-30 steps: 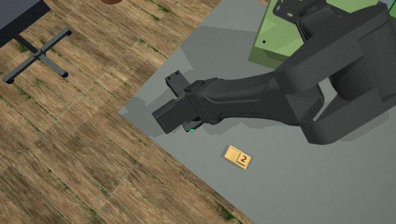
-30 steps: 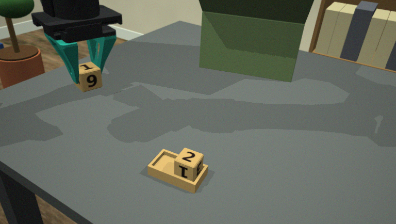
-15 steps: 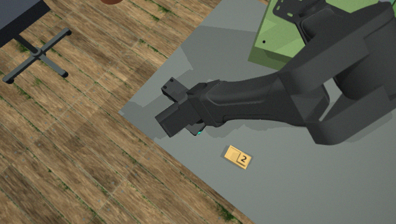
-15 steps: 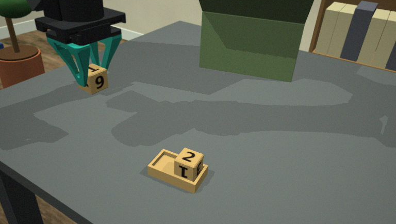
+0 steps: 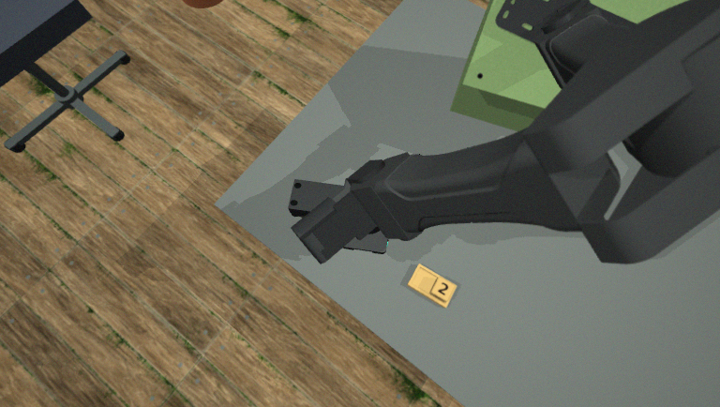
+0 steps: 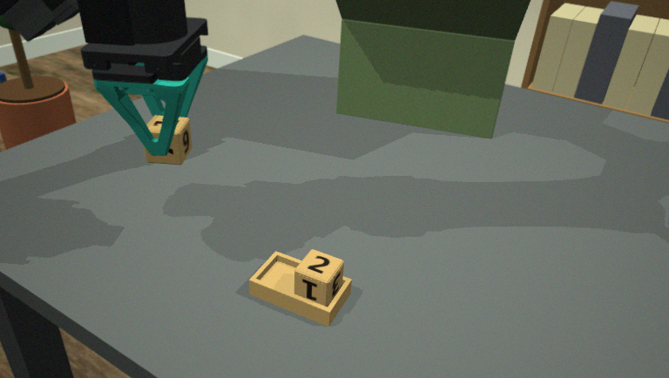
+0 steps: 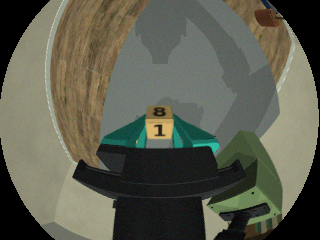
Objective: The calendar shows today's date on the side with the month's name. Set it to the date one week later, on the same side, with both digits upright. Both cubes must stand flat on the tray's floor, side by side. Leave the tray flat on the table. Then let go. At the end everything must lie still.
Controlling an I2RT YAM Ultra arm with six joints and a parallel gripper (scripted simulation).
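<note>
My gripper (image 6: 165,145), with teal fingers, is shut on a wooden digit cube (image 6: 172,141) and holds it near the table's far left corner. The cube shows a 9 on one side in the exterior view. In the wrist view the cube (image 7: 159,127) shows an 8 and a 1 between the fingers. The wooden tray (image 6: 293,286) lies flat on the grey table toward the front. Its right half holds the second cube (image 6: 319,276), with a 2 on top and an upside-down 1 on the side facing the camera. The tray's left half is empty. In the top view the arm hides the held cube; the tray (image 5: 431,285) lies below it.
A large green box (image 6: 424,43) stands at the back of the table. A bookshelf (image 6: 606,38) is behind it at the right. A plant pot (image 6: 31,107) stands on the floor beyond the table's left edge. The gripper is close to that edge.
</note>
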